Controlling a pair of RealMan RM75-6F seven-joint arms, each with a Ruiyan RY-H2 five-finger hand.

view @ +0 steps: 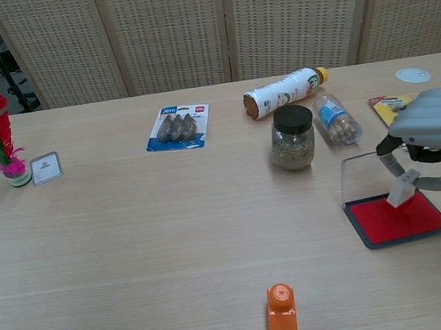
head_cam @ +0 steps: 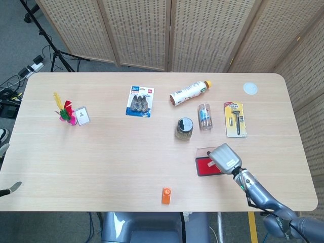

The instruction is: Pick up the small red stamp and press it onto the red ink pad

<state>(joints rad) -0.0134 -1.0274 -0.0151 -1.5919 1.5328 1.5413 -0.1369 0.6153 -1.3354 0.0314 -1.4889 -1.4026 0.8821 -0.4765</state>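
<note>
**Q.** What stage of the task does this moment show?

**A.** The pressing stage. The right hand (view: 434,135) hangs over the red ink pad (view: 396,218), which lies open near the right front of the desk (view: 134,248), its clear lid (view: 359,176) standing up behind it. In the chest view the fingers (view: 390,154) are clamped on a small pale piece that slants down to the red surface; this is judged to be the small red stamp (view: 404,188), though its red part cannot be made out here.

**Q.** Is the stamp already on the pad?

**A.** Its lower end appears to touch the ink surface near the pad's rear edge. In the head view the pale piece shows beside the right hand (head_cam: 224,158), over the pad, but contact cannot be confirmed from above.

**Q.** What is done, and what is left?

**A.** The pick-up is done: the stamp is off the desk and in the hand. The press looks to be in progress or nearly complete; whether it is firm enough to ink the stamp cannot be told.

**Q.** And the left hand?

**A.** Two grey fingertips show at the left edge of the head view; they are spread wide, so the hand is open.
</note>
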